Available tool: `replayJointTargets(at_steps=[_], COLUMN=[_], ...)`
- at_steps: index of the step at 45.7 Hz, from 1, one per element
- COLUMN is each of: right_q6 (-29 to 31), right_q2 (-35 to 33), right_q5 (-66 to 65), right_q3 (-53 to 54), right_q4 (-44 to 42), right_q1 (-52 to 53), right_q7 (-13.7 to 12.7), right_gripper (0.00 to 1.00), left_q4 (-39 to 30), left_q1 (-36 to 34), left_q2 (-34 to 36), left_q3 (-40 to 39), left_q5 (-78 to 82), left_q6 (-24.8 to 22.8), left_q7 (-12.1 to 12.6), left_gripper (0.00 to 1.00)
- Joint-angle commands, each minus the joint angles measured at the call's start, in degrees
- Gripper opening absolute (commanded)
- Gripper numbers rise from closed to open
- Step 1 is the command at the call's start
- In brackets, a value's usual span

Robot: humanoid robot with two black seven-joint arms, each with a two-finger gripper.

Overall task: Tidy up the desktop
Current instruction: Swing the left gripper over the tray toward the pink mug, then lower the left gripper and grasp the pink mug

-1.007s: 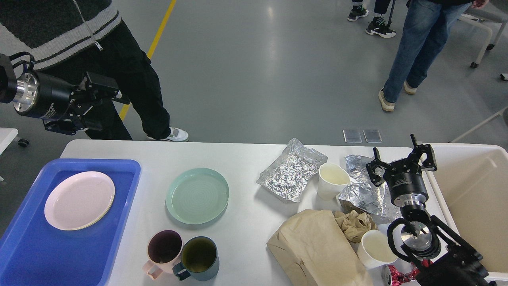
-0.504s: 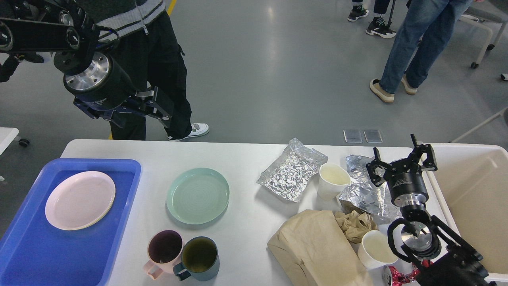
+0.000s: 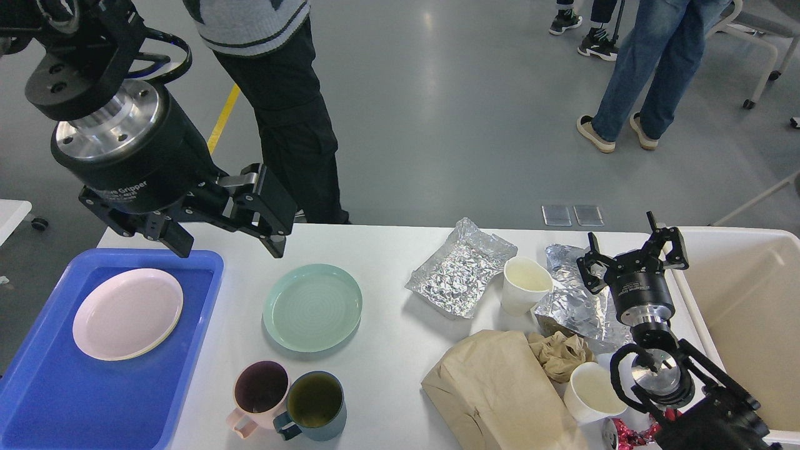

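Observation:
The white desktop spans the view. On it lie a mint green plate, a pink mug beside a dark teal mug, two crumpled foil sheets, two white paper cups, a brown paper bag and a wadded brown napkin. My left gripper hangs open above the desktop's far left edge, between the blue tray and the green plate. My right gripper stands open over the right foil sheet, holding nothing.
A blue tray at the left holds a pale pink plate. A deep cream bin stands at the right edge. A crushed red can lies at the front right. People stand on the grey floor behind the table.
My left arm has swung in from the far left and risen, with its gripper now over the desktop's back edge. The person behind has walked right. The right arm has not moved.

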Motion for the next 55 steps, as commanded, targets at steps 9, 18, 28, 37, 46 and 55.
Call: replayJointTargets(at_steps=[9,18,28,37,46,55], right_q6=[0.0,0.0,0.0,0.0,0.0,0.0], right_q2=[0.0,0.0,0.0,0.0,0.0,0.0], right_q5=[0.0,0.08,0.0,0.0,0.0,0.0], right_q3=[0.03,0.03,0.03,0.03,0.03,0.03], right_q4=[0.09,0.09,0.0,0.09,0.09,0.09], right_q1=[0.0,0.0,0.0,0.0,0.0,0.0], right_q7=[0.02,-0.06,-0.06,-0.06,-0.06,-0.06], right_gripper=[1.0,1.0,1.0,1.0,1.0,1.0], left_q4=[1.28,2.6,3.13,5.94,7.52,9.54], left_q1=[2.97,5.07,18.24,31.61,43.38,53.76], left_q2=[-7.95,-7.16,-1.63,5.23,9.45,12.26], left_q3=[2.18,4.11,3.5,1.57,-3.35,-6.87], left_q5=[-4.85,-4.85,-3.89,5.86,16.49,26.43], left_q6=[-0.39,0.49,0.31,9.88,20.87,26.85], left_q7=[-0.2,0.06,1.47,2.52,2.52,2.61], left_gripper=[0.98,0.98,0.98,0.97,0.97,0.97])
